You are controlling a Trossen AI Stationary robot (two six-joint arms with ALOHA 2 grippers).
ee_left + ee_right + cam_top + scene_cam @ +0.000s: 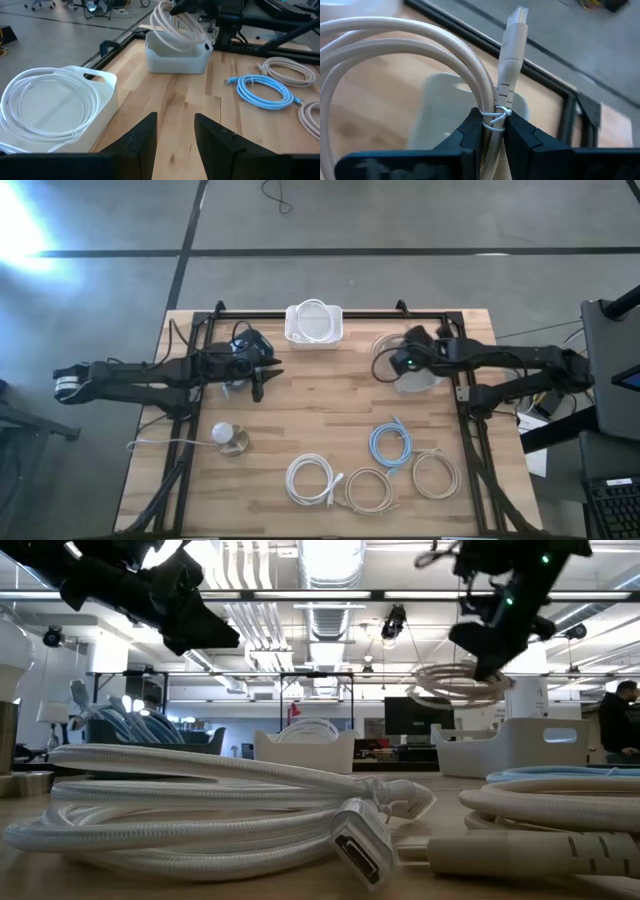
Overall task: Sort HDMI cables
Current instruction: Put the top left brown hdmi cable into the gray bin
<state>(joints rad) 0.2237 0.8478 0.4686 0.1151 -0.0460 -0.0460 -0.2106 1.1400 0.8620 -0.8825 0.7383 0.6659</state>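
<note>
My right gripper (pixel 492 131) pinches the beige coil (pixel 410 47) over the bin (pixel 415 375) at right of centre; a loop could catch its rim. My left gripper (pixel 175 132) waits open.

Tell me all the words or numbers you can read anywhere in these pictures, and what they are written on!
Only part of a word, which looks like "Tros…", in pale letters on the right gripper's left finger mount.
The HDMI cable held in the right gripper: no print shows on its plug.
The white bins: plain, no label.
The screens and signs in the room behind the table: too small and blurred to read.
</note>
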